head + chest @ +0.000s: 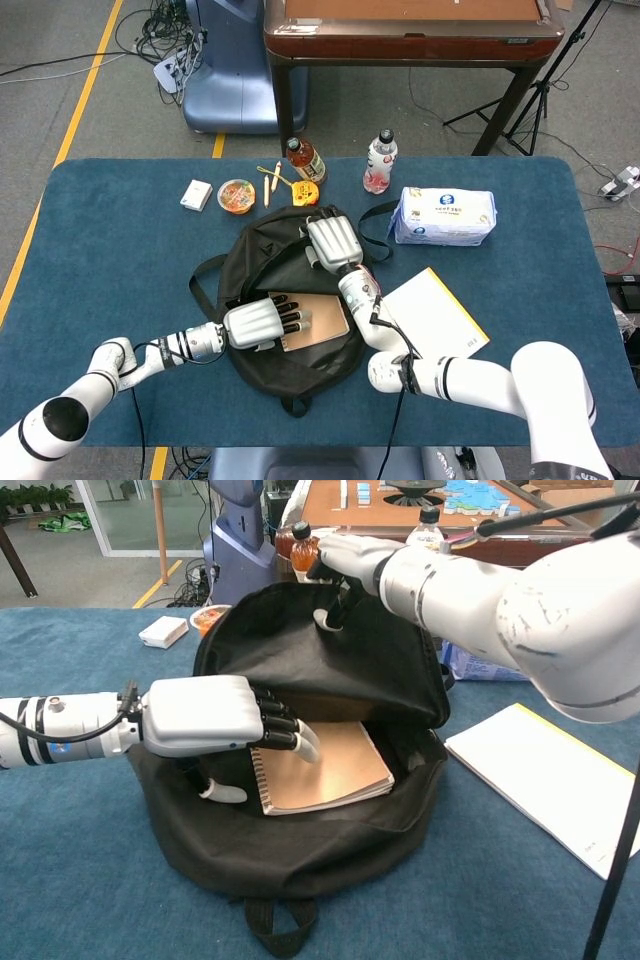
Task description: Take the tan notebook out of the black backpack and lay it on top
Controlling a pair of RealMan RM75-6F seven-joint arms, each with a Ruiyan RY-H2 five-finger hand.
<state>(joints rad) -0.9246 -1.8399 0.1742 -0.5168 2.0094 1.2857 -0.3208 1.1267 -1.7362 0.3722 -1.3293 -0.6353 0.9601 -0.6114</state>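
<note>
Tan notebook [322,768] lies inside the open backpack [300,850]; left hand [215,718] reaches in, fingers spread, grasping nothing; right hand [338,560] grips the flap.

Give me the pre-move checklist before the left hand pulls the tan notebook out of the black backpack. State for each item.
1. Flap held open: ok. The right hand grips the top of the black backpack and lifts it clear of the opening.
2. Notebook exposed: ok. The tan notebook lies flat in the opening, spiral edge toward the left hand.
3. Left hand on the notebook: ok. Its fingers reach over the spiral edge onto the cover.
4. Firm grasp: cannot tell. The thumb sits below the edge, but no view shows a closed pinch.
5. Exit path: ok. Nothing lies on the cover besides the fingers.
6. White book clear of the backpack: ok, it lies beside it.
</note>
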